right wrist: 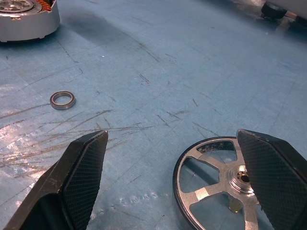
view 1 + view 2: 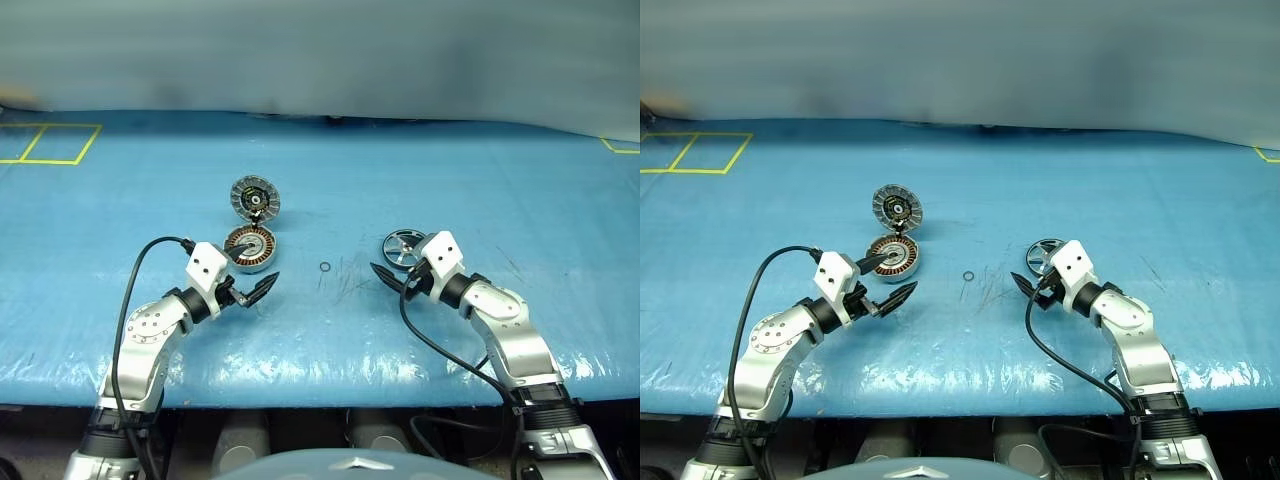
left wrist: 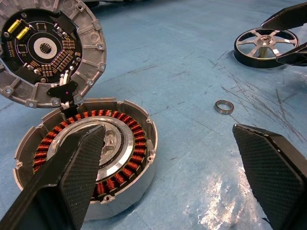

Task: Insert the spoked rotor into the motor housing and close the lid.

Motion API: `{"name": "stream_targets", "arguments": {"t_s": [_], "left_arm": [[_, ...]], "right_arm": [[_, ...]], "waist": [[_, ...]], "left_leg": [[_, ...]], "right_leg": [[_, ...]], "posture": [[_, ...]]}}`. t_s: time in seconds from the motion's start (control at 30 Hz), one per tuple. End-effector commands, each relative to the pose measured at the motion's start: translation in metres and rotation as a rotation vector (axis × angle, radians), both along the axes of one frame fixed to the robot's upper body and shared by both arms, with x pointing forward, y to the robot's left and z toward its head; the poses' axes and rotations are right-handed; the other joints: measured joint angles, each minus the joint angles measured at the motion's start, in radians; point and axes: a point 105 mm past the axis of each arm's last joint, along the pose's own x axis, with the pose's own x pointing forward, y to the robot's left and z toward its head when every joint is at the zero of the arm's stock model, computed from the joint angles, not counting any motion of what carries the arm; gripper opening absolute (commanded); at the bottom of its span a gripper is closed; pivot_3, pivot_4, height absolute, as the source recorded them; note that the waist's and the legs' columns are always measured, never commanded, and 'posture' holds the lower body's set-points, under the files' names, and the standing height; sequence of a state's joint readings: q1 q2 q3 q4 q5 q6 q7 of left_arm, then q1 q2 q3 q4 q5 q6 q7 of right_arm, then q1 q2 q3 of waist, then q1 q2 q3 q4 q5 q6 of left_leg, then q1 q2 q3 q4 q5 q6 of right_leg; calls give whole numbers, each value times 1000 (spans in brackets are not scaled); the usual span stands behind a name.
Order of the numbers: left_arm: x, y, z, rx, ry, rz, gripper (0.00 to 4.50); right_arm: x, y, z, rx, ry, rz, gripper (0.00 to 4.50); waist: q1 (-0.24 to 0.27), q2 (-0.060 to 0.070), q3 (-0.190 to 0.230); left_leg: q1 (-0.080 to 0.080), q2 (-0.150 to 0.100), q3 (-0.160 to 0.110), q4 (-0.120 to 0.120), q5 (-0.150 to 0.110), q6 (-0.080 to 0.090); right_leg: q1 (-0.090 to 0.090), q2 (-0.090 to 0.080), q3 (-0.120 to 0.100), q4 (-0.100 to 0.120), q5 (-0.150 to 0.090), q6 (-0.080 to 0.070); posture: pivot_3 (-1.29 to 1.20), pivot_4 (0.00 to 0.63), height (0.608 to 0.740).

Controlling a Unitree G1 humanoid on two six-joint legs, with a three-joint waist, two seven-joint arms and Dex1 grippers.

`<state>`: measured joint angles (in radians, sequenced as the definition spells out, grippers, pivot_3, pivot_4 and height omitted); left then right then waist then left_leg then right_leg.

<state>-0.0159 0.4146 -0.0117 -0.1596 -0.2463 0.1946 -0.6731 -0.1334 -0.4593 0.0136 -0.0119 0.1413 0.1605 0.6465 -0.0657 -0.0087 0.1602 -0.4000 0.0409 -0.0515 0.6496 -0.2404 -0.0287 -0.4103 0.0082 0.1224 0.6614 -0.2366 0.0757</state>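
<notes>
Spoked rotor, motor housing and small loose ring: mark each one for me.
spoked rotor (image 1: pixel 225 184), right wrist view, on a silver spoke.
motor housing (image 3: pixel 125 168), left wrist view, on the copper windings.
small loose ring (image 1: pixel 63 100), right wrist view, on its metal band.

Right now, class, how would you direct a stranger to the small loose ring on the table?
On the blue table, look between the motor housing and the spoked rotor. The small metal ring lies flat there, alone. It is far smaller than either, a plain band with no spokes or windings.

One rotor (image 2: pixel 402 248), one housing (image 2: pixel 250 250), one lid (image 2: pixel 255 197) — one ring (image 2: pixel 325 267)
</notes>
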Motion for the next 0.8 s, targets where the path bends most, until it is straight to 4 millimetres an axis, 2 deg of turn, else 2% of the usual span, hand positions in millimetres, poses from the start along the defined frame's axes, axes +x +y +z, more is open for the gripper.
{"name": "stream_targets", "arguments": {"t_s": [0.03, 0.8], "left_arm": [[1, -2, 9, -1, -35, -12, 4500], [1, -2, 10, 4, -36, -14, 4500]], "right_arm": [[2, 2, 10, 9, -45, 4, 4492], [2, 4, 10, 15, -47, 9, 4492]], "waist": [[0, 0, 0], [0, 0, 0]], "left_leg": [[0, 0, 0, 0, 0, 0], [0, 0, 0, 0, 0, 0]], "right_leg": [[0, 0, 0, 0, 0, 0], [0, 0, 0, 0, 0, 0]], "posture": [[0, 150, 740], [0, 150, 740]]}}
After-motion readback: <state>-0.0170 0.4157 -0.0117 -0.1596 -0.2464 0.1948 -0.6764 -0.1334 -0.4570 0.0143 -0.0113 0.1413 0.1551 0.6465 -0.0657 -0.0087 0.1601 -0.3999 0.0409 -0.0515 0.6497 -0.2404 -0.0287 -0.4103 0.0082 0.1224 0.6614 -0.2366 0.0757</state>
